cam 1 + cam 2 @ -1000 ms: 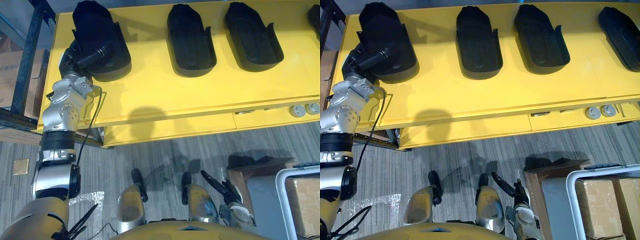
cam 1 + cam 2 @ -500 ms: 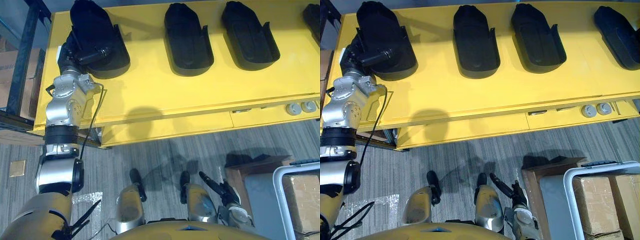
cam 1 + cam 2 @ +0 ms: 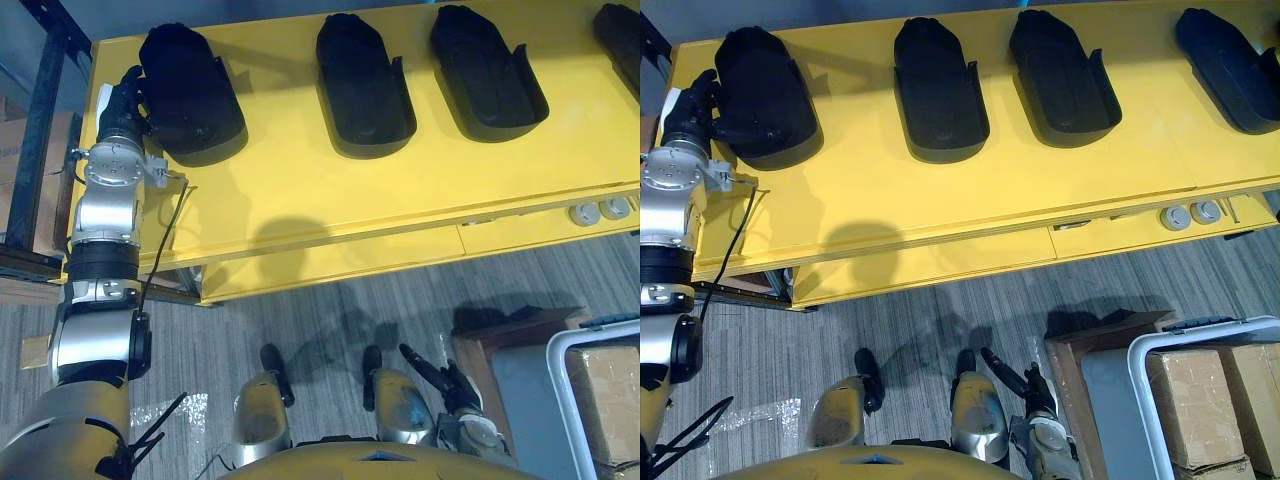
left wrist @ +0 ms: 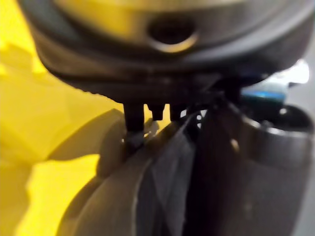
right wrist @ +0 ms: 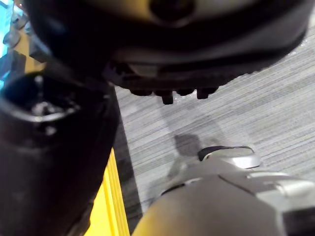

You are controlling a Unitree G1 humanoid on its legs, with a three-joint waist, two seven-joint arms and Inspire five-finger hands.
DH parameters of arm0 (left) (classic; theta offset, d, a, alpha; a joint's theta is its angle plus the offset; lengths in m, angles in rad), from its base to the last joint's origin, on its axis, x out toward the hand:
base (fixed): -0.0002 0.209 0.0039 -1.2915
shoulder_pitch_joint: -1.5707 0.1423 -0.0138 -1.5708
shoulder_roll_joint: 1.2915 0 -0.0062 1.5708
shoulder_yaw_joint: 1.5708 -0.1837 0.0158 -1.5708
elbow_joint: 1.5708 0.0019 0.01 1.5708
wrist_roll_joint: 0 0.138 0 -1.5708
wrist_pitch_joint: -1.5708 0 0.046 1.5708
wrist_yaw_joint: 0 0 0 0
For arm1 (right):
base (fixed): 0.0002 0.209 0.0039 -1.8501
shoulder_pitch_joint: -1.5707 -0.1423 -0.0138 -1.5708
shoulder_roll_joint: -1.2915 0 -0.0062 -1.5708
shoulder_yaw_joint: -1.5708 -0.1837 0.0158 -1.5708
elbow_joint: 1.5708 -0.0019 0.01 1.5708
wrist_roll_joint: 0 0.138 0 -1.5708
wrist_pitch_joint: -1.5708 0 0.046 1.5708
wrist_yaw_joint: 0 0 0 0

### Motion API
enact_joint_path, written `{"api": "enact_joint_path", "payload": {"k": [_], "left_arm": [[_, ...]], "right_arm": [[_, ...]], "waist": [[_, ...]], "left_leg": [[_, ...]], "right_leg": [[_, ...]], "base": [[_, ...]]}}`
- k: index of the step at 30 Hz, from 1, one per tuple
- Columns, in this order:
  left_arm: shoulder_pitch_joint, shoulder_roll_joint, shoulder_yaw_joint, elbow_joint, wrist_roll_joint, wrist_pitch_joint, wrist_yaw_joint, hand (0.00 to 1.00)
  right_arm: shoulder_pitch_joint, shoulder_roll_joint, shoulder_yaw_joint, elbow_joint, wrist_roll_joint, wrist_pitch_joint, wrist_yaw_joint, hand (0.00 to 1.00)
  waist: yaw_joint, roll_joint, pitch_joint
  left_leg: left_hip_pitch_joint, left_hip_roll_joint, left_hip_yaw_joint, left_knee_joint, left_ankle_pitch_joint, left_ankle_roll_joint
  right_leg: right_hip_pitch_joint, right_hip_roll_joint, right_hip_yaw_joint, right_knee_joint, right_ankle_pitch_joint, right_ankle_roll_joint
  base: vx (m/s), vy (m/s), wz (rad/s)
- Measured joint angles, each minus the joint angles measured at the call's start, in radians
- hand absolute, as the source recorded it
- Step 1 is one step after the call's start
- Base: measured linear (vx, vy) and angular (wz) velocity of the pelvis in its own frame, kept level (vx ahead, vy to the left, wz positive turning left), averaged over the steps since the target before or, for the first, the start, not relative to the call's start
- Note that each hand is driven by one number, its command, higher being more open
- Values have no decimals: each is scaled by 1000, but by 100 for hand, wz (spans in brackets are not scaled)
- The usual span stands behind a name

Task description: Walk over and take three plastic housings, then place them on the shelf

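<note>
Nearest to me, low over the grey striped carpet floor point(image 3: 300, 300), my right hand point(image 3: 440, 378) hangs idle with its fingers straight and loose, holding nothing. Just to its right stands a white-framed cart point(image 3: 1140, 350) loaded with brown cardboard boxes point(image 3: 1200, 390).

Further out is the long, flat yellow shelf point(image 3: 330, 190). Two small round silver-grey caps point(image 3: 582, 213) sit on its lower front ledge, towards the right end. At the left end a dark blue metal rack post point(image 3: 40, 130) runs alongside it.

Four black, boat-shaped plastic housings lie in a row along the far part of the shelf, all open side up and well apart from one another. The right-end housing point(image 3: 1230, 65) is furthest from my working arm. Next to the left are the third housing point(image 3: 485, 65) and the second housing point(image 3: 365, 75). The left-end housing point(image 3: 190, 90) rests flat near the shelf's left edge.

My left hand point(image 3: 122, 98) is up against that housing's left wall. The wrist view is blurred, with the dark wall pressed close to the lens, so I cannot tell whether the fingers are curled round the rim or merely lying against it.

I take this to be the placing step. The left-end housing is down on the shelf in line with its neighbours, and neither hand carries another. The next move should be a clean retreat, drawing the left hand away to the left and slightly up. It must not catch the rim, or the housing could be dragged towards the shelf's left edge.
</note>
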Motion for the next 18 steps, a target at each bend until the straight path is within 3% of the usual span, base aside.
{"api": "enact_joint_path", "payload": {"k": [11,18], "left_arm": [[41,19,-32,36,47,-8,-100,100],[80,19,-79,38,46,-2,-38,100]], "right_arm": [[8,-12,-17,27,0,0,5,100],[34,-8,-22,39,0,-1,7,100]], "waist": [[-2,35,-37],[-2,38,-80]], "left_leg": [[17,0,3,-7,0,-1],[48,-3,7,-32,6,-4]], "right_leg": [[14,0,-1,-2,-1,-1],[43,1,-5,-19,-1,0]], "base": [[0,0,0],[0,0,0]]}}
